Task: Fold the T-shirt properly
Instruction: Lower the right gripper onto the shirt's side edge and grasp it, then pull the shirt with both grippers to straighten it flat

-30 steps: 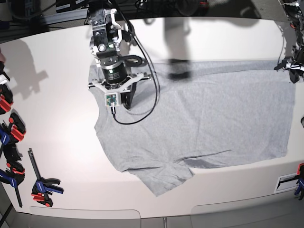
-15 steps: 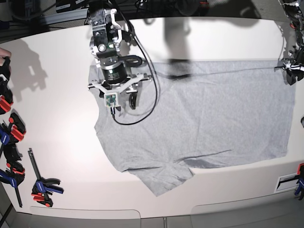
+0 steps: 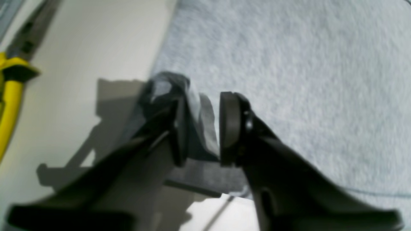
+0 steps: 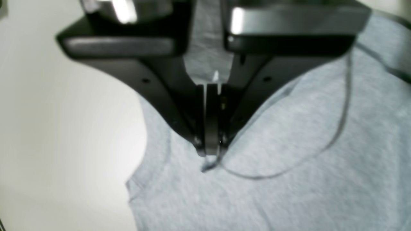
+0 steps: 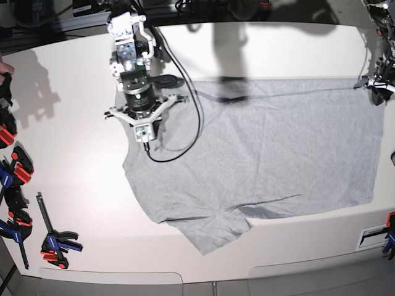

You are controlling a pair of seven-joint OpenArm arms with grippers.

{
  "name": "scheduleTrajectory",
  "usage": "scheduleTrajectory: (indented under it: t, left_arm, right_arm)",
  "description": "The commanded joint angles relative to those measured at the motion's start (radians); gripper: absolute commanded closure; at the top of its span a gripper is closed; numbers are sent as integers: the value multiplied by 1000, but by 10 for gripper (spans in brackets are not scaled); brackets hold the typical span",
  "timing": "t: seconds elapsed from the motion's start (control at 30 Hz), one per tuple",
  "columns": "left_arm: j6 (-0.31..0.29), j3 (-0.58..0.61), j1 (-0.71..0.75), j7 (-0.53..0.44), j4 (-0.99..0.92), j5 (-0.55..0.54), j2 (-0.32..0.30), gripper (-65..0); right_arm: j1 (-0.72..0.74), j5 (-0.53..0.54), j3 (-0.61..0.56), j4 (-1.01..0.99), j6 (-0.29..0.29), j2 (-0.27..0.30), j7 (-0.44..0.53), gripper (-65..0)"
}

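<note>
A light grey T-shirt (image 5: 271,148) lies spread flat on a white worktop (image 5: 80,166), plain side up; no lettering or label can be read anywhere.

In the right wrist view, the right gripper (image 4: 210,150) has its jaws pressed together on a small pinch of the shirt's cloth, close to a curved hemmed edge of the shirt. A thin dark cable (image 4: 337,128) loops over the cloth to one side of these jaws; bare worktop lies to the other side.

In the left wrist view, the left gripper (image 3: 200,128) has its jaws a little apart, with a bunched fold of a shirt corner between them. The cloth touches one pad (image 3: 179,128); whether the other presses it cannot be told through the blur. Open worktop lies just beyond that corner, and a yellow bar (image 3: 9,106) stands at the view's edge.

In the base view, the two grippers are well apart, at the shirt's far edge. A loose sleeve (image 5: 216,231) reaches toward the near worktop edge. Red, blue and black clamps (image 5: 55,240) lie off to one side, apart from the shirt.
</note>
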Motion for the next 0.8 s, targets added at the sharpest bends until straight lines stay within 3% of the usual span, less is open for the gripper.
scheduleTrajectory:
  t: [0.0, 0.07, 0.1, 0.33, 0.53, 0.77]
  left_arm:
    - [-6, 14, -6, -21, 14, 16, -25, -88]
    - [-2, 60, -6, -24, 14, 62, -25, -8]
    - [5, 83, -6, -24, 14, 83, -25, 0]
    - [238, 134, -6, -85, 14, 218, -26, 0]
    - [244, 134, -5, -72, -13, 224, -25, 0]
    - [243, 134, 2, -72, -171, 209, -26, 0]
  right_arm:
    - [4, -1, 0, 18, 0, -1, 11, 0]
    - [-6, -7, -1, 18, 0, -2, -7, 0]
    - [-12, -5, -1, 17, 0, -2, -14, 0]
    - [-72, 5, -2, -37, 0, -4, -39, 0]
    - [-98, 5, -2, -69, 0, -4, -26, 0]
    - [-110, 5, -2, -69, 0, -3, -65, 0]
